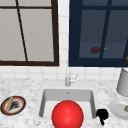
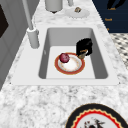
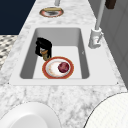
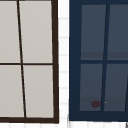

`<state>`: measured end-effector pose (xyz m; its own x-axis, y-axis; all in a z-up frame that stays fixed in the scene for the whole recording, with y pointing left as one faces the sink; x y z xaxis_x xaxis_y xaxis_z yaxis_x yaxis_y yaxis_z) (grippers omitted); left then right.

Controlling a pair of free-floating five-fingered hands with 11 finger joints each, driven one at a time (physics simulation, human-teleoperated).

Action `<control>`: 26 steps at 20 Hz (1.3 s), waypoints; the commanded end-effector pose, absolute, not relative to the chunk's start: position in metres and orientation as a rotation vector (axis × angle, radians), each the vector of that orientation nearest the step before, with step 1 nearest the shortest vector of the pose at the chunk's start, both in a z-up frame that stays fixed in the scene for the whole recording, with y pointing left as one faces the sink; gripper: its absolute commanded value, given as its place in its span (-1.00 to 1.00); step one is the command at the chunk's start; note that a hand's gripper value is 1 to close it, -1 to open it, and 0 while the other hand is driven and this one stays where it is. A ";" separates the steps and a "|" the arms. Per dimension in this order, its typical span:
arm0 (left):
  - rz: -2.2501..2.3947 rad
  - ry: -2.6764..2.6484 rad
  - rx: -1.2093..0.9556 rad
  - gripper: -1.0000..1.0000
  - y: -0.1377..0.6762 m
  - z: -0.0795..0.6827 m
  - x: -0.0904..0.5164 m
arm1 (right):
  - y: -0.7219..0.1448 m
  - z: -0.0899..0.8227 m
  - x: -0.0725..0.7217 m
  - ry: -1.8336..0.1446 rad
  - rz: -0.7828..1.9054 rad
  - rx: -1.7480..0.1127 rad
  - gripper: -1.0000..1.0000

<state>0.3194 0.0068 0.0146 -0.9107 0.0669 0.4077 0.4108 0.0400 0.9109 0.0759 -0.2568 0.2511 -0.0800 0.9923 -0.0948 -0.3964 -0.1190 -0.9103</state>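
Note:
In the sink (image 2: 100, 62) lies a plate with an orange-red rim (image 2: 71, 65) (image 3: 51, 70), and a dark red fruit (image 2: 64, 57) (image 3: 63, 67) rests on it. My left hand (image 1: 102, 115) (image 2: 84, 46) (image 3: 43, 46) hovers over the basin at the plate's edge. Its fingers are curled down around a small tan piece (image 2: 82, 53) (image 3: 45, 54) that sits just above the plate's rim. In the front view a big red ball (image 1: 67, 115) covers the near part of the basin.
The faucet (image 1: 68, 77) stands behind the sink. A rimmed plate with food (image 1: 13, 105) lies on the left counter. A white plate (image 1: 120, 108) and a grey canister (image 1: 123, 82) stand on the right. A dark red thing (image 4: 95, 103) sits behind the blue cabinet's glass.

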 end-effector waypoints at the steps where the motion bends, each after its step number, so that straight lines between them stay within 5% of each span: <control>1: -1.932 -2.086 -0.475 1.00 0.007 -0.010 0.329 | -0.257 0.251 0.076 -0.885 1.499 -0.945 0.00; 26: -1.890 -2.031 -0.481 1.00 0.006 -0.097 0.395 | -0.257 0.251 0.076 -0.885 1.499 -0.945 0.00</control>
<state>0.3855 0.0110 -0.0703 -0.8830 0.0381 0.4678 0.4692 0.0438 0.8820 0.0759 -0.2568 0.2511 -0.0800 0.9923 -0.0948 -0.3964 -0.1190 -0.9103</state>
